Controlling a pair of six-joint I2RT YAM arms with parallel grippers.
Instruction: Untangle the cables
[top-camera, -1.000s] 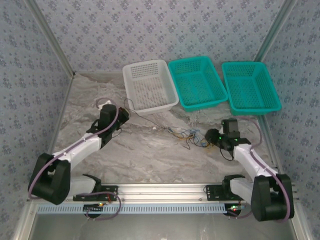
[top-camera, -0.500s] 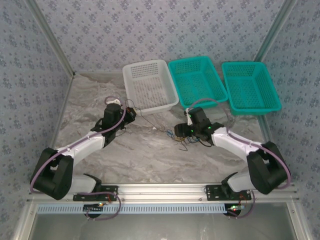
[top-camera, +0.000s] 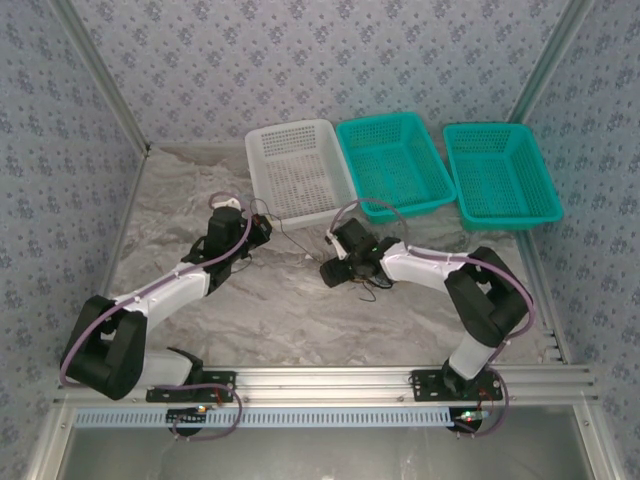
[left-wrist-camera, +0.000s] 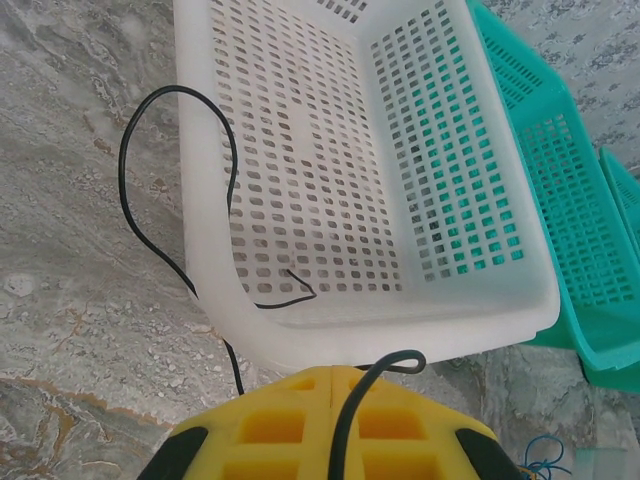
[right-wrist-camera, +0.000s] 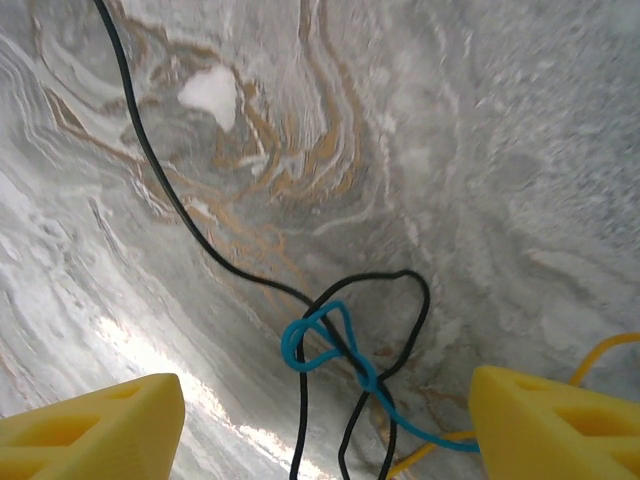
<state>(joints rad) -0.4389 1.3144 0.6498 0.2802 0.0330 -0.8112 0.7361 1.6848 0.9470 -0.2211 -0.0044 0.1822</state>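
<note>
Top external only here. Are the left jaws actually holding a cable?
Observer: Yes. Left wrist view has the left jaws shut on the black cable.
Operator: Where's its loose end?
Observer: Draped over the white basket rim, with the tip lying inside.
Operator: Right side?
Observer: Right jaws are open and hold nothing. A blue cable tangled with black cable lies between them on the table.
</note>
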